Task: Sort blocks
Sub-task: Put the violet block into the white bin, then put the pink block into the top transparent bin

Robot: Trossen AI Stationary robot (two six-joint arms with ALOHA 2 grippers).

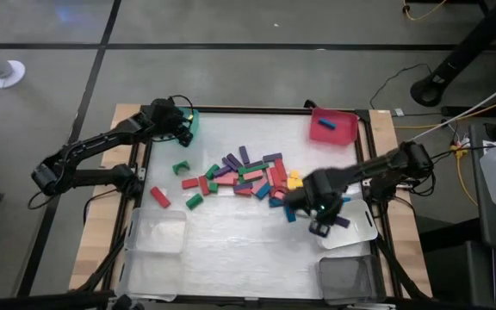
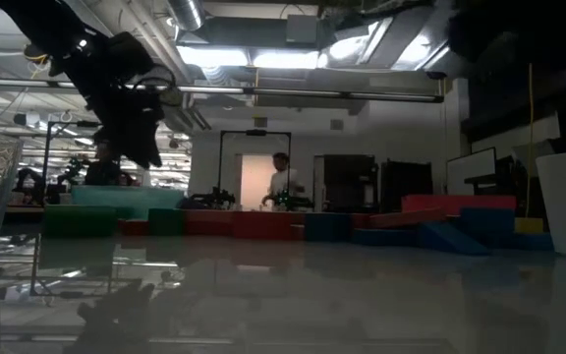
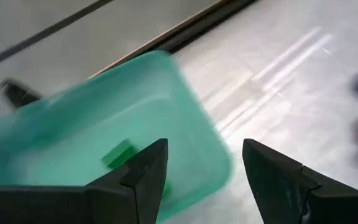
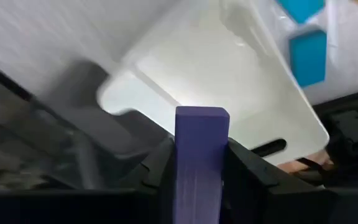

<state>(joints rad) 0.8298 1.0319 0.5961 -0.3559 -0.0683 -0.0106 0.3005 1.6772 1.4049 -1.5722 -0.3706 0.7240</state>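
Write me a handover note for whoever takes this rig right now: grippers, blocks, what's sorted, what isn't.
Right gripper: shut on a purple block, over the white bin at the table's right edge.
Left gripper: open, empty, over the green bin at the far left corner.
Done: a green block lies in the green bin; a blue block in the red bin.
Left: the mixed pile mid-table, plus a stray red block to its left.
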